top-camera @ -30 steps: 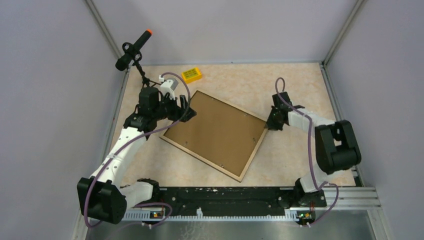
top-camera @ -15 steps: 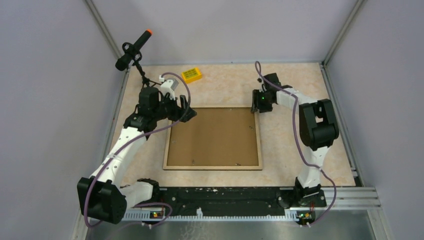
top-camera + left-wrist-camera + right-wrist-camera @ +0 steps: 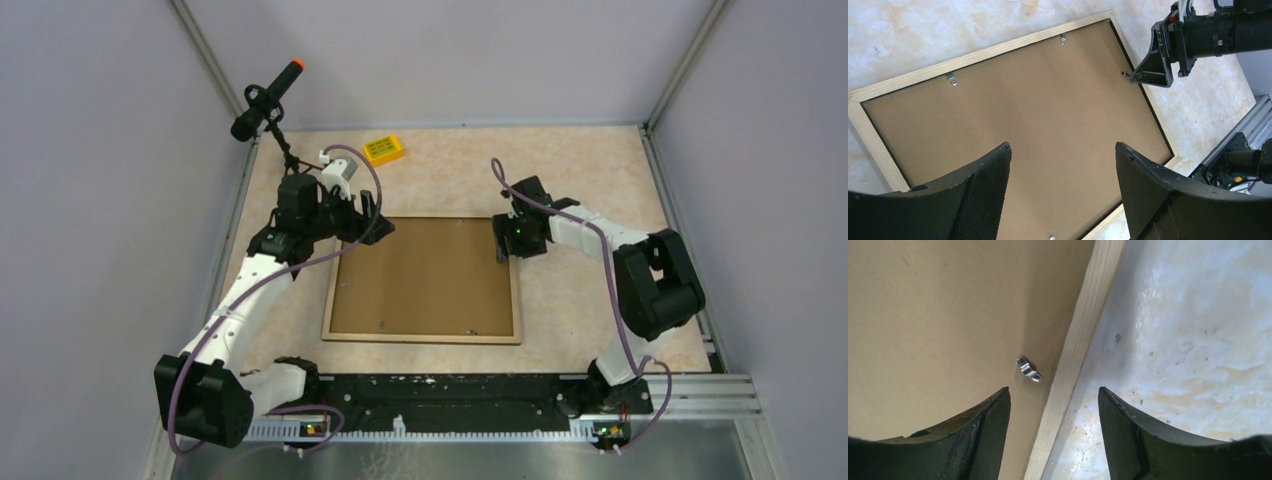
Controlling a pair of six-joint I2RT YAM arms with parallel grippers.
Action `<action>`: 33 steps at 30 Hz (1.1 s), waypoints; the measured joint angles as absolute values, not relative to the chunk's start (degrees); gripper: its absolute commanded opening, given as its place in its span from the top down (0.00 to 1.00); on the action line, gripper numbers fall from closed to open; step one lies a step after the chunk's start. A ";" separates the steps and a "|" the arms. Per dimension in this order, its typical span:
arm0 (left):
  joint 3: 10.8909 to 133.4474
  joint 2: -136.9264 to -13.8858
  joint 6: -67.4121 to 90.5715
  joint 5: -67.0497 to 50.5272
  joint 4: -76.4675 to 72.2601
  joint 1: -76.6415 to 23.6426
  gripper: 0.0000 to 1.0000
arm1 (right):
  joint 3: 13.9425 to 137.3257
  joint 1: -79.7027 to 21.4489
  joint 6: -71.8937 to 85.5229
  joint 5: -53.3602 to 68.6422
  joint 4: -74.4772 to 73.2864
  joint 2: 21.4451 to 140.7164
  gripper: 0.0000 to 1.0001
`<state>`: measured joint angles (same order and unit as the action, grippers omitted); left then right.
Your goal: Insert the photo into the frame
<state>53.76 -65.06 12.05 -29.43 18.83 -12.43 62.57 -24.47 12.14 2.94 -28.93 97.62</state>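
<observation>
The frame point(image 3: 420, 338) lies face down on the table, square to its edges, with its light wood rim up. A brown backing board point(image 3: 425, 275) fills it, held under small metal clips point(image 3: 951, 78). The photo is hidden. My left gripper point(image 3: 372, 222) hangs open above the frame's far left corner, and the left wrist view shows the backing board point(image 3: 1048, 115) between its fingers. My right gripper point(image 3: 503, 238) is open over the far right corner. In the right wrist view its jaws straddle the frame's rim point(image 3: 1081, 335) without touching it, beside a clip point(image 3: 1028, 369).
A yellow box point(image 3: 383, 150) sits on the table near the back wall. A black rod with an orange tip point(image 3: 267, 98) stands on a stalk at the back left. Grey walls close three sides, and a metal rail point(image 3: 450, 390) carries the arm bases at the near edge.
The frame swung from a skewed lie to square with the table. My right gripper, shut at its corner before, has opened and now sits over the far right rim. The left arm held still.
</observation>
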 measured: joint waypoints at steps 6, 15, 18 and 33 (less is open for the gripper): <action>53.76 -65.06 12.05 -29.63 18.79 -12.43 0.20 | 60.27 -24.40 12.25 2.63 -29.39 96.57 0.35; 53.60 -65.06 12.05 -29.78 18.41 -12.43 0.20 | 60.49 -24.64 14.37 0.34 -28.34 97.43 0.40; 53.52 -65.06 12.05 -29.80 18.39 -12.43 0.20 | 60.66 -24.67 15.14 0.21 -28.16 98.56 0.39; 53.45 -65.06 12.05 -29.80 18.09 -12.43 0.20 | 62.78 -25.43 18.15 -0.99 -27.51 100.38 0.69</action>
<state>53.45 -65.06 12.05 -29.80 18.09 -12.43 62.78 -25.43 18.15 -0.99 -27.51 100.38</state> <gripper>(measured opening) 0.803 0.368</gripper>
